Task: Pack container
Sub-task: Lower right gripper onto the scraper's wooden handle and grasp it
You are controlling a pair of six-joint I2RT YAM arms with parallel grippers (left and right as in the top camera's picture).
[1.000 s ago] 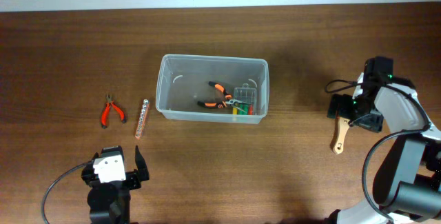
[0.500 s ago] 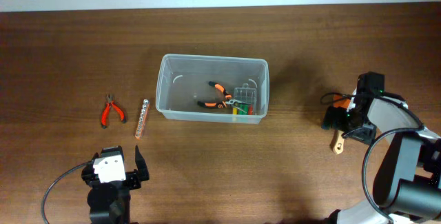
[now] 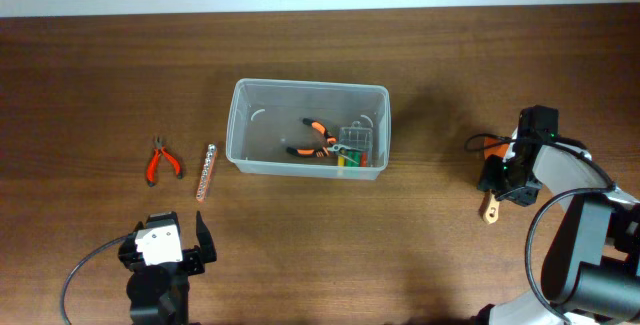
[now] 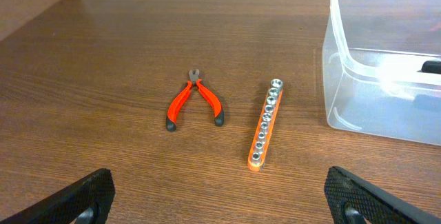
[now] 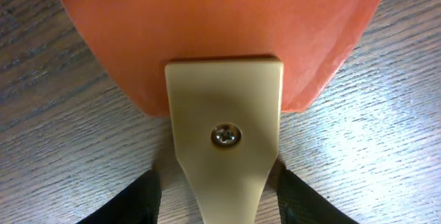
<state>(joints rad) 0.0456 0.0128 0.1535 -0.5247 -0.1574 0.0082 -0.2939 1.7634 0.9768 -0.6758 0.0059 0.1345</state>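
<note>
Right gripper (image 5: 219,202) has lowered over the scraper (image 5: 220,38) on the counter (image 3: 450,265), jaws narrowing beside its handle, not yet clamped. It looks bound for the container (image 3: 262,140). Left gripper (image 4: 224,193) gapes.

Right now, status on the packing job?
Left gripper open, empty. Right gripper open, jaws astride scraper handle, no clamp yet. Tub partly packed; pliers and socket rail still out on table. Nothing blocking the tub.

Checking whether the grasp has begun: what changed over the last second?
The right gripper came down over the scraper, and its jaws narrowed around the beige handle; whether they grip it yet is unclear. The scraper has not moved. The left gripper stayed open and parked; the red pliers, socket rail and container with its contents are unchanged.
</note>
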